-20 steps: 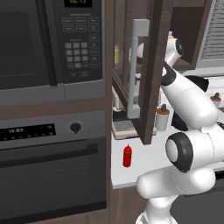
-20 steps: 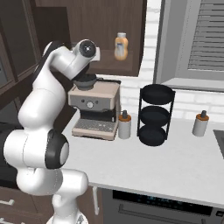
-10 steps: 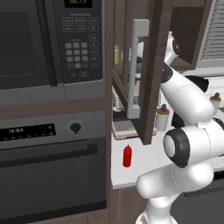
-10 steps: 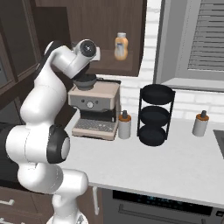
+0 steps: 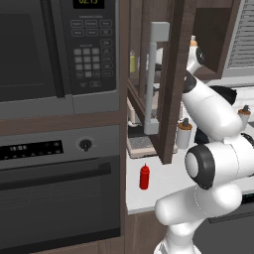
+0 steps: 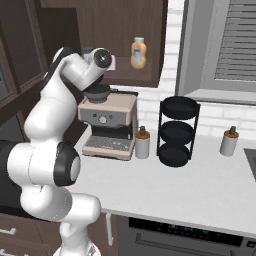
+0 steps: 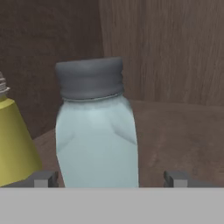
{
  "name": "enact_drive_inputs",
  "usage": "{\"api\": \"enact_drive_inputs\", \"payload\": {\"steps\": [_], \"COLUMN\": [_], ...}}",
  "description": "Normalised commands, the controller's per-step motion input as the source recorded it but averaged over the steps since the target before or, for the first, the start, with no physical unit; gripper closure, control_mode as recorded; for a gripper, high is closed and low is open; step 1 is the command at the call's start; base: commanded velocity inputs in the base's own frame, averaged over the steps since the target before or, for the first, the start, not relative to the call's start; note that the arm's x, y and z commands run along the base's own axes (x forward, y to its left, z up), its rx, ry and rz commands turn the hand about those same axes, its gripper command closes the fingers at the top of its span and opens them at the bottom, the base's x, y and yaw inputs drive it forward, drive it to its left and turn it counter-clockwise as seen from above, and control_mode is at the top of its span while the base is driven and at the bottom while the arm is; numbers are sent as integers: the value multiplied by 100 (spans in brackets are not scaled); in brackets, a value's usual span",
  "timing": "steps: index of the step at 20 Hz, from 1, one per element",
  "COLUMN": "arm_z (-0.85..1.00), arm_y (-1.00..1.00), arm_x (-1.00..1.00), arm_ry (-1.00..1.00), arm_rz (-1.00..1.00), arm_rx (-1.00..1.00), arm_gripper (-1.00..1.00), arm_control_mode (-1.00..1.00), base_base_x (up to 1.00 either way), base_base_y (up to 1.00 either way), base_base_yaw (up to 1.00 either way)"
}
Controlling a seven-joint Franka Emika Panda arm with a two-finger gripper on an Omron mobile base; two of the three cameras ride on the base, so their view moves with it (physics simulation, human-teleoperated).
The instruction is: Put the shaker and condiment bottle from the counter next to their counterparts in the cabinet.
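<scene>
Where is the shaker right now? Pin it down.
In the hand view, the shaker stands upright on the wooden cabinet shelf, between the open end effector's fingertips, with a yellow bottle close on its left.

White brick wall (image 6: 172, 60) and louvred window (image 6: 227, 45) behind dark cabinetry.
</scene>
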Motion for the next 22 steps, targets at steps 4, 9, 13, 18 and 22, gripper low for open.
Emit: {"api": "enact_drive_inputs", "payload": {"steps": [4, 9, 13, 18, 22], "arm_z": [15, 19, 19, 19, 13], "arm_y": [-28, -15, 0, -5, -14], "arm_x": [-8, -25, -42, -49, -58], "arm_ry": [0, 0, 0, 0, 0], "arm_rz": [0, 0, 0, 0, 0], "arm_rx": [4, 3, 2, 3, 3], "arm_gripper": [-100, -100, -100, -100, -100], "arm_control_mode": [-100, -100, -100, -100, -100], "base_base_x": [0, 0, 0, 0, 0], "base_base_y": [0, 0, 0, 0, 0], "base_base_yaw": [0, 0, 0, 0, 0]}}
